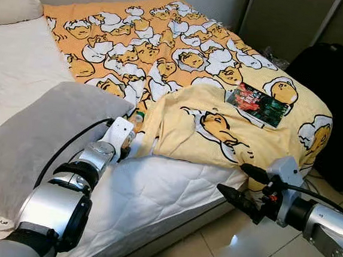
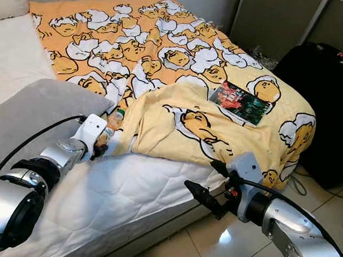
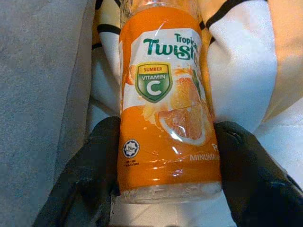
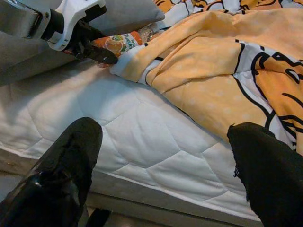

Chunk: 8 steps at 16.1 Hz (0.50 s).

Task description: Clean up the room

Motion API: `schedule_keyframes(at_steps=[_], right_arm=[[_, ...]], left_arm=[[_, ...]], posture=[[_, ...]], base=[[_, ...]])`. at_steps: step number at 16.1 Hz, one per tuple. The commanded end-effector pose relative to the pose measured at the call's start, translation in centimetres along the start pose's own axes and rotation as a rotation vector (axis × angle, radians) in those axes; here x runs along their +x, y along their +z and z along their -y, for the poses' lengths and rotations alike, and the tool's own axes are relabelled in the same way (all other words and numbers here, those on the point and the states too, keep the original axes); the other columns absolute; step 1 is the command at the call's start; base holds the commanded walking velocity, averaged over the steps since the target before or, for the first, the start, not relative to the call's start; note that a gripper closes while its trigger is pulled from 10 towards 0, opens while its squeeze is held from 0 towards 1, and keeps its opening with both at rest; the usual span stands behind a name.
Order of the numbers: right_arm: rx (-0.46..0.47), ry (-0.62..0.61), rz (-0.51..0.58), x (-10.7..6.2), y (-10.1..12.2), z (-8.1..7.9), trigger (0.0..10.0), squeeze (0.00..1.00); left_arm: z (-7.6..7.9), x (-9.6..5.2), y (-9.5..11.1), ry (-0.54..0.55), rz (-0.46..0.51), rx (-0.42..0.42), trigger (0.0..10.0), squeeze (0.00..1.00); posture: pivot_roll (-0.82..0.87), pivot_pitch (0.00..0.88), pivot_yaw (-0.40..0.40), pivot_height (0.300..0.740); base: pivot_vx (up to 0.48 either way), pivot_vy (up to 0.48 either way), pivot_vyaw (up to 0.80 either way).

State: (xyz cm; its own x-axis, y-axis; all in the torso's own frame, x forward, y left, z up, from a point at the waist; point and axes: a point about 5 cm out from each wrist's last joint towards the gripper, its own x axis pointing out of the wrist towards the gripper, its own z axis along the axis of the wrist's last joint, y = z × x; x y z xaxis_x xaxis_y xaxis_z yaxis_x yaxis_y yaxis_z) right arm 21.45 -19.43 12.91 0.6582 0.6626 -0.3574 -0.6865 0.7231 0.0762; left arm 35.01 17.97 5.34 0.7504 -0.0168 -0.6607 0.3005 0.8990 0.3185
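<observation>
An orange juice bottle (image 3: 165,104) with an orange Tropicana Twister label lies on the white mattress (image 1: 154,193). It rests between the grey pillow (image 1: 33,134) and the folded edge of the yellow cartoon blanket (image 1: 214,126). My left gripper (image 1: 125,150) is shut on the bottle's lower end, a black finger (image 3: 94,161) pressed on each side. In the right wrist view the bottle (image 4: 120,43) sticks out of that gripper toward the blanket. My right gripper (image 1: 232,179) hangs open beside the bed's near edge, above the floor, with nothing between its fingers (image 4: 71,156).
A dark magazine (image 1: 258,104) lies on the blanket near the bed's right corner. A black suitcase (image 1: 337,89) stands on the floor to the right of the bed. A white pillow (image 1: 14,6) sits at the far left. Tiled floor (image 1: 239,249) runs along the bed's front.
</observation>
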Motion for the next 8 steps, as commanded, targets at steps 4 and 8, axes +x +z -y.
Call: schedule_keyframes(at_steps=[4,8], right_arm=[[-0.023,-0.009,0.012,0.0,0.3,0.1,10.0,0.00],[0.015,-0.104,0.070,-0.5,0.2,0.8,10.0,0.00]], left_arm=[[-0.4,0.0,-1.1,-0.013,-0.029,-0.029,0.0,0.00],[-1.9,-0.6,1.4,-0.098,0.108,-0.138,0.0,0.00]], posture=[[-0.23,0.000,0.037,0.740],[-0.19,0.000,0.042,0.740]], base=[[0.000,0.000,0.00],[0.000,0.000,0.00]])
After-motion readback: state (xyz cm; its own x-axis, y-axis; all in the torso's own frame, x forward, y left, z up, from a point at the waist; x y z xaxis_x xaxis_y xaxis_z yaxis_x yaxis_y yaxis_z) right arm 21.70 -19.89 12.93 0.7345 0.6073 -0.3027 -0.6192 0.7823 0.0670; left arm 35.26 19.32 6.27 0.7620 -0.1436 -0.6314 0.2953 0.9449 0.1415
